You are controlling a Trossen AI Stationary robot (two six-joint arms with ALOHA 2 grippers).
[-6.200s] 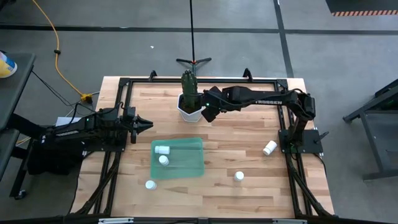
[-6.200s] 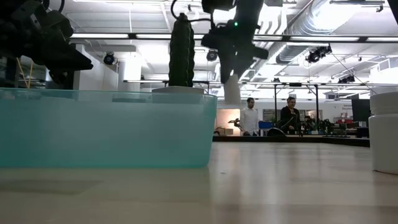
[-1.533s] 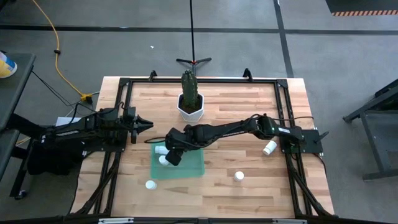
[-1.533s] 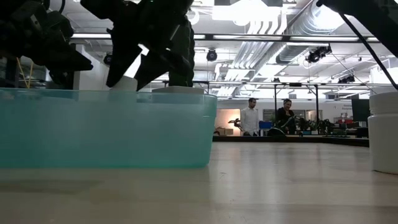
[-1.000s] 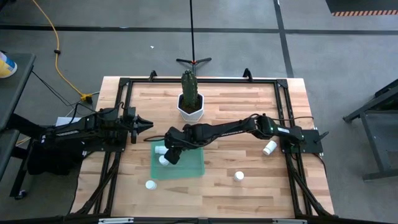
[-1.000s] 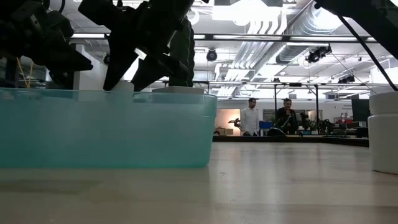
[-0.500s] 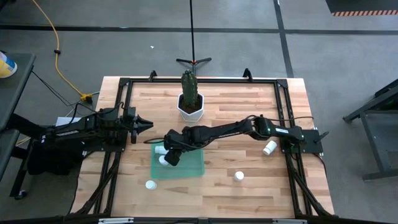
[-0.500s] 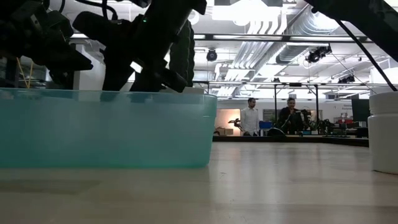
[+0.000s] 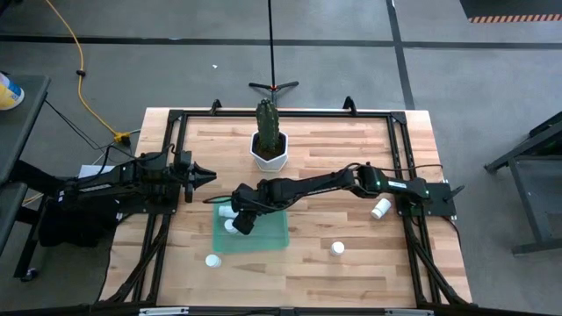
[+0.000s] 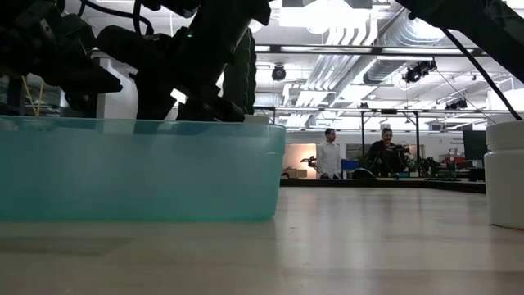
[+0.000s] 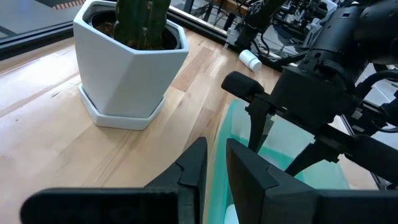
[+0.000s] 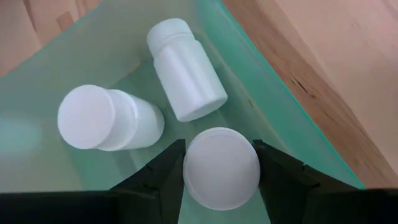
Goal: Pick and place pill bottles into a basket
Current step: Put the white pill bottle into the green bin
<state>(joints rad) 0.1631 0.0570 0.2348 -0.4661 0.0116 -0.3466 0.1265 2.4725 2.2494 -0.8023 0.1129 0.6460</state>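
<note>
Item: pill bottle (image 12: 221,168), white, cap toward the wrist camera, sitting between the two fingers (image 12: 154,180) of the right gripper (image 9: 243,219), low inside the basket (image 9: 270,230). The jaws are flanking it closely on both sides; whether they are pinching it or already letting go, I cannot tell.

Neighbours in the basket: two more white bottles, one (image 12: 109,119) standing on end, one (image 12: 186,70) lying on its side, both near the held bottle and crowded toward the tray's 9 o'clock end in the high view.

Container: the teal basket is lying at table centre, at 6 o'clock from the cactus pot (image 9: 269,150).

Loose stock on the table: one bottle (image 9: 212,261) at 7 o'clock of the basket, one (image 9: 337,249) at 4 o'clock, one (image 9: 381,208) on its side at 3 o'clock, well apart.

Left gripper (image 9: 204,176): fingers partly open, holding nothing, waiting at 10 o'clock of the basket.

Handling note, as a judgement: the placing step is nearing its end. Spreading the fingers only once the bottle is resting on the tray floor, then lifting straight up, is likely the safest way of avoiding a knock to the standing neighbour or the basket wall.
</note>
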